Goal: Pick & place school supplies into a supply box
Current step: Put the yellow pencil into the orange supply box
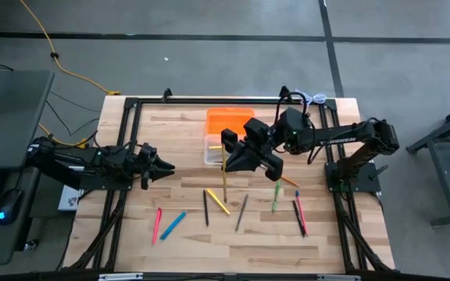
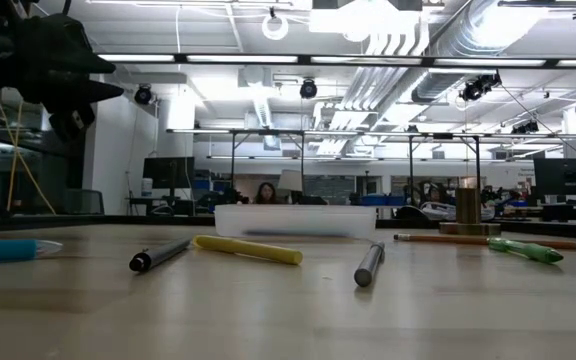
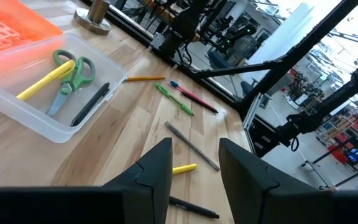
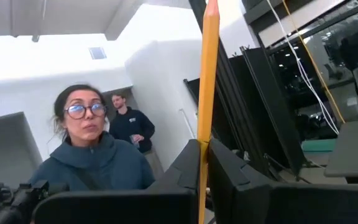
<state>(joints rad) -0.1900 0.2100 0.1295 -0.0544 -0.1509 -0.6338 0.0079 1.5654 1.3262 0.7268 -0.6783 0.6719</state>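
The clear supply box (image 1: 213,151) (image 3: 17,109) lies beside an orange piece (image 1: 229,121) and holds green-handled scissors (image 3: 72,78), a yellow marker (image 3: 42,81) and a black pen (image 3: 91,104). My right gripper (image 1: 231,150) hovers by the box, shut on a yellow pencil (image 1: 224,176). Loose on the table lie a pink pen (image 1: 157,224), a blue marker (image 1: 173,225), a yellow marker (image 1: 217,201), a grey pen (image 1: 241,212), a green marker (image 1: 276,195) and others. My left gripper (image 1: 162,166) (image 3: 194,171) waits open at the table's left. My right gripper pinches the yellow pencil (image 4: 202,149) between its two fingers (image 4: 229,168), near its middle. The fingers lie across it. The pencil is lifted clear of the table, and one end reaches toward the table's near edge.
A brass bell (image 3: 95,15) (image 2: 468,210) stands past the box. Black and red pens (image 1: 299,217) and an orange pencil (image 1: 289,180) lie on the right. Black frame rails (image 1: 123,148) run along the table's sides. People (image 4: 86,149) stand in the room beyond.
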